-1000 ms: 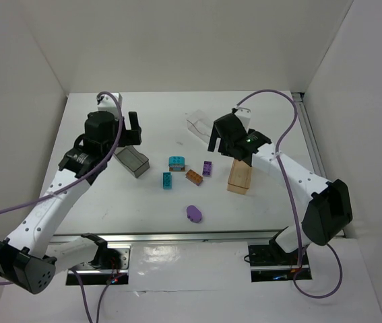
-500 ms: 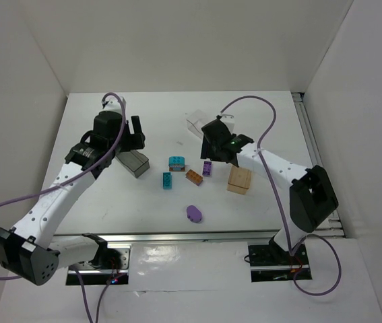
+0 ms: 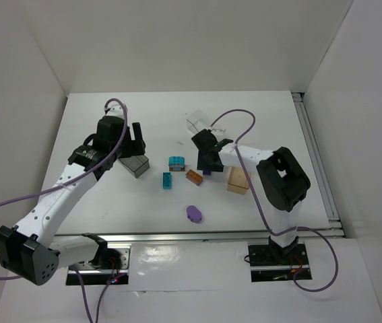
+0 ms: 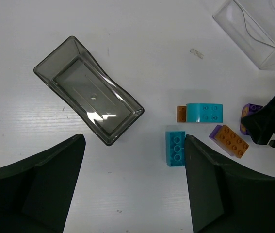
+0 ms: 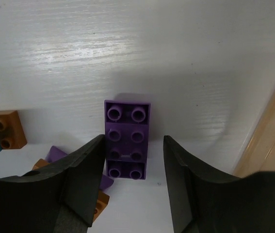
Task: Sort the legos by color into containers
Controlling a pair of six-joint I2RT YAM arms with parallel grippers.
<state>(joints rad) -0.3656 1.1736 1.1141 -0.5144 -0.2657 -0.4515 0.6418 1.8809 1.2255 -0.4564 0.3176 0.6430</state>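
Note:
My right gripper is low on the table and open. Its jaws straddle a purple brick; a gap still shows at the right finger. From above, that gripper covers most of the purple brick. My left gripper is open wide and empty, hovering beside the dark-grey container. A teal brick lies by its right finger. A second teal piece, an orange brick and a purple oval lie loose on the table.
The clear container stands behind the right gripper. The tan container stands just right of it, and its wall shows at the right wrist view's edge. White walls close in the table on three sides.
The right arm has swung left and down from above the tan container onto the purple brick, its jaws narrowing. The left gripper has shifted slightly right near the grey container.

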